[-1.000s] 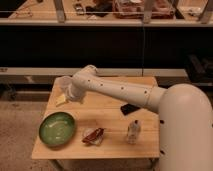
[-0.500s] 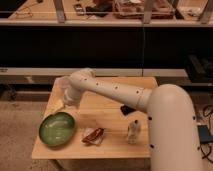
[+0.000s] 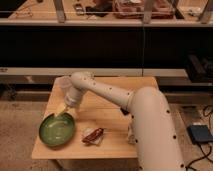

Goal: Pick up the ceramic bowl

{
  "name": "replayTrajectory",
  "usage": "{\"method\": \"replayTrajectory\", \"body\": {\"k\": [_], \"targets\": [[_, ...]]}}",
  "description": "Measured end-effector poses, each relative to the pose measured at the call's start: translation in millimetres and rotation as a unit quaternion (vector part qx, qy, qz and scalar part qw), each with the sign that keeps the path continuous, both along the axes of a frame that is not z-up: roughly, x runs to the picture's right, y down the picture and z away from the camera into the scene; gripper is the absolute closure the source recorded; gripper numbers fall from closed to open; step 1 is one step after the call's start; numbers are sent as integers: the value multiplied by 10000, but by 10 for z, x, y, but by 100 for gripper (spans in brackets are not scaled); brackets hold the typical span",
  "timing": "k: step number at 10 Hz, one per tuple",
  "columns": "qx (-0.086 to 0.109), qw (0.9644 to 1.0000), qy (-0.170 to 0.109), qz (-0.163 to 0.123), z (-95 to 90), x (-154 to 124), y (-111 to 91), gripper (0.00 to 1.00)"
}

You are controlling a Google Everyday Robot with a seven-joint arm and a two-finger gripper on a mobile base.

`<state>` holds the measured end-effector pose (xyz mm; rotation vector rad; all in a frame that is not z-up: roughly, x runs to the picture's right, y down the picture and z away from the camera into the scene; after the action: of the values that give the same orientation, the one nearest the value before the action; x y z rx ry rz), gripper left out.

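Just at the far rim of the ceramic bowl, gripper hovers close, released or clenched cannot tell

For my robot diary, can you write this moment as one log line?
task: pick up ceramic bowl | gripper: at bowl's far rim | bowl: on table, not lifted

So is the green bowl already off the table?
No, the green bowl sits flat on the table, with the end effector just at its far rim.
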<state>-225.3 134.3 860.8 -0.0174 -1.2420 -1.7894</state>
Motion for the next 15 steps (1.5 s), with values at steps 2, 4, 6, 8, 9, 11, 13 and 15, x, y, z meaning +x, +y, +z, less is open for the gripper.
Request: {"method": "replayTrajectory", "body": {"k": [2,4,6,8,9,11,13,15], "targets": [[9,9998,209,-66,159,101,-41,20],[0,9997,238,-62,178,62,-55,20],[-1,9998,176,-3,129,4,-67,20],[24,9999,142,-40,82,6,-55,20],[52,9999,113,-88,43,22,-40,26],[91,9997,100,-198,-16,58,1,44],[76,9995,81,-284,-114,83,62,50],[23,9994,43,-344,-193,76,134,50]]}}
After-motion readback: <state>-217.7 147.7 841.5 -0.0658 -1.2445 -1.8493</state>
